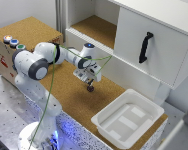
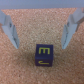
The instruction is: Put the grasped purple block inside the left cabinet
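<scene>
Gripper (image 1: pixel 89 88) hangs mid-frame over the cork counter (image 1: pixel 69 92), fingers (image 2: pixel 10 27) spread wide and holding nothing. Purple block (image 2: pixel 43 55) sits on the cork between them, touching neither. Open cabinet (image 1: pixel 96 27) stands in the upper middle, well apart; white tray (image 1: pixel 106 121) lower right.
</scene>
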You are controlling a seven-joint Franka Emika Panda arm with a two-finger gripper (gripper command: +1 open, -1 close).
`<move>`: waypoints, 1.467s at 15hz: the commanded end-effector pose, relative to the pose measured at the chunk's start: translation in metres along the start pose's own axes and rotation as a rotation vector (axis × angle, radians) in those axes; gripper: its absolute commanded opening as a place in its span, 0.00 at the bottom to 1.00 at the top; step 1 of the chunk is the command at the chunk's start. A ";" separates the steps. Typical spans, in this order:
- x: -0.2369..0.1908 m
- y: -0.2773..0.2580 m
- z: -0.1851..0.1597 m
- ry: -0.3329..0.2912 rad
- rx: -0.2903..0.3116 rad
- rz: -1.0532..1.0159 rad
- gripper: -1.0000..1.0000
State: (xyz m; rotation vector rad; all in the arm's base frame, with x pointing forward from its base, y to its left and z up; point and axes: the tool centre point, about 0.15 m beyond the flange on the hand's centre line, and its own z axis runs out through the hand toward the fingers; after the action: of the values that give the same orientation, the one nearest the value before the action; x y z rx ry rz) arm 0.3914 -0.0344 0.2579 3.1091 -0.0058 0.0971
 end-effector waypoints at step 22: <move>0.002 -0.020 0.053 -0.046 0.002 -0.024 0.00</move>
State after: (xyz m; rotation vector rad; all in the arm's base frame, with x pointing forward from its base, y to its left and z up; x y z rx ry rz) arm 0.3974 -0.0229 0.2113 3.1805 0.0813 0.0391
